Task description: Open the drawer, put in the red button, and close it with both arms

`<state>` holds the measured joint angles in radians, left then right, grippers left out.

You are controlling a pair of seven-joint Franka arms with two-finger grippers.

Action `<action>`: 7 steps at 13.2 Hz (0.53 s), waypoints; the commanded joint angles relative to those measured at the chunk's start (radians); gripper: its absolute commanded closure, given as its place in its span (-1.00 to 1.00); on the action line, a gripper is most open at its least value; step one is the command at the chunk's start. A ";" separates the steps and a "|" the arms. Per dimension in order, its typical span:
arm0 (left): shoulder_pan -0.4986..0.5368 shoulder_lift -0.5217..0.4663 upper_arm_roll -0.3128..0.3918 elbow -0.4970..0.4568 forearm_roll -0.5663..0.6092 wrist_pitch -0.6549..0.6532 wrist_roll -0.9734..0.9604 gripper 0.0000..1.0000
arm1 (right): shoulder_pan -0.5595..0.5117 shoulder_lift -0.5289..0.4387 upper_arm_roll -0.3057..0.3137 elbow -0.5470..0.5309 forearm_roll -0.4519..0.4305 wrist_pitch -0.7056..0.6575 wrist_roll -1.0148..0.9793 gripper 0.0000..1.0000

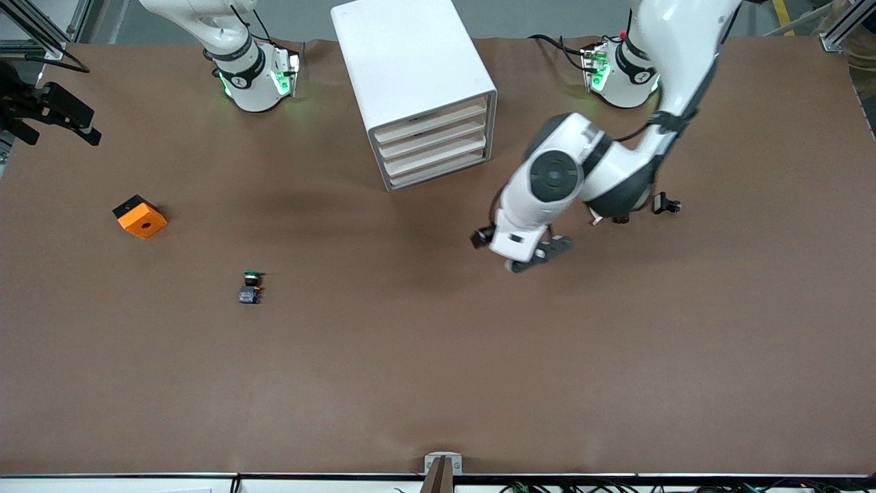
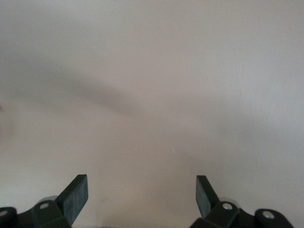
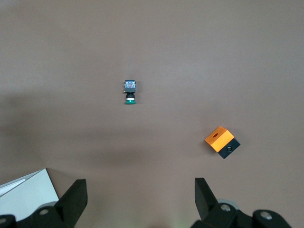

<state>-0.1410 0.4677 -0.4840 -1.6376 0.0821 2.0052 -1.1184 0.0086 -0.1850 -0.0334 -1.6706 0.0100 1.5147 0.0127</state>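
Observation:
The white drawer cabinet (image 1: 417,89) stands at the back middle of the table, and its stacked drawers (image 1: 438,147) are all pushed in. My left gripper (image 1: 540,255) hangs open and empty over bare brown table, off the cabinet's front toward the left arm's end. In the left wrist view the left gripper (image 2: 141,187) shows only tabletop between its fingers. The right gripper (image 3: 141,190) is open and empty, high over the table; it shows at the left edge of the front view. The red button is not in view. A green-capped switch (image 1: 250,286) (image 3: 129,91) lies on the table.
An orange block (image 1: 140,217) (image 3: 221,141) with a black side sits toward the right arm's end. A small dark piece (image 1: 666,204) shows beside the left arm's elbow; I cannot tell what it is. Black gear (image 1: 48,113) juts in at the right arm's end.

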 commanded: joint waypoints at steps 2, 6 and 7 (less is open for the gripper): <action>0.124 -0.141 -0.010 0.094 0.022 -0.199 0.054 -1.00 | -0.004 0.009 0.003 0.031 -0.015 -0.013 0.001 -1.00; 0.270 -0.181 -0.010 0.251 0.024 -0.428 0.242 -1.00 | -0.001 0.018 0.004 0.029 -0.018 -0.063 -0.004 -1.00; 0.296 -0.181 -0.008 0.272 0.024 -0.475 0.308 -1.00 | -0.001 0.018 0.007 0.035 -0.024 -0.067 0.001 -1.00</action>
<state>0.1141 0.2704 -0.4823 -1.4226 0.0895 1.6095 -0.9009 0.0085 -0.1818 -0.0336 -1.6611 0.0088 1.4803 0.0127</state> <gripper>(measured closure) 0.000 0.000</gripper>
